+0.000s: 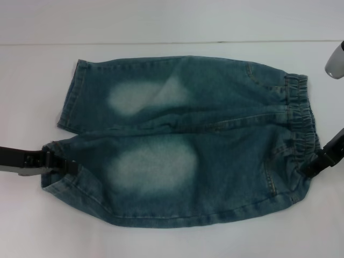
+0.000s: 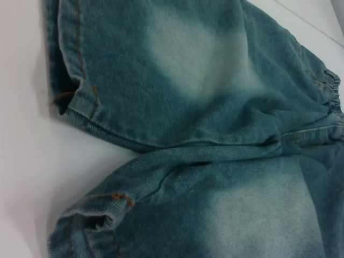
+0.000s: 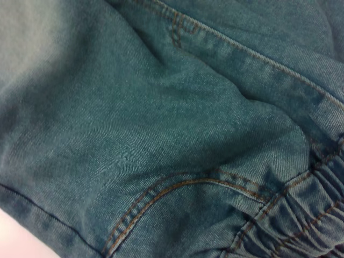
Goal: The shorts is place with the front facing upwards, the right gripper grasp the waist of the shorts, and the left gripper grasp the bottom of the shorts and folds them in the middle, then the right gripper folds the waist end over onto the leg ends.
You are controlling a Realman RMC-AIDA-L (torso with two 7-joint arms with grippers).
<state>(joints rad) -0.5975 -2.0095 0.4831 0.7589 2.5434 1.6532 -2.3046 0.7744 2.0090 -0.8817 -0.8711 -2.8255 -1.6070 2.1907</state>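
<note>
The shorts [image 1: 188, 142] lie flat on the white table [image 1: 32, 226], spread sideways across the middle, leg ends [image 1: 67, 129] to the left, waist of the shorts [image 1: 300, 121] to the right. Two pale faded ovals face up, one on the far leg, one on the near leg. The left gripper [image 1: 62, 164] comes in low from the left edge and sits at the hem of the near leg, touching the cloth; cannot tell if its fingers are pinched on the hem or not. The right gripper [image 1: 317, 164] comes in from the right edge at the near end of the gathered waistband, touching it; finger state cannot tell either. Left wrist view shows both hems [image 2: 80, 105] with tan stitching, near one slightly lifted open. Right wrist view shows curved pocket stitching [image 3: 161, 199] beside the ruched elastic [image 3: 301, 215].
</note>
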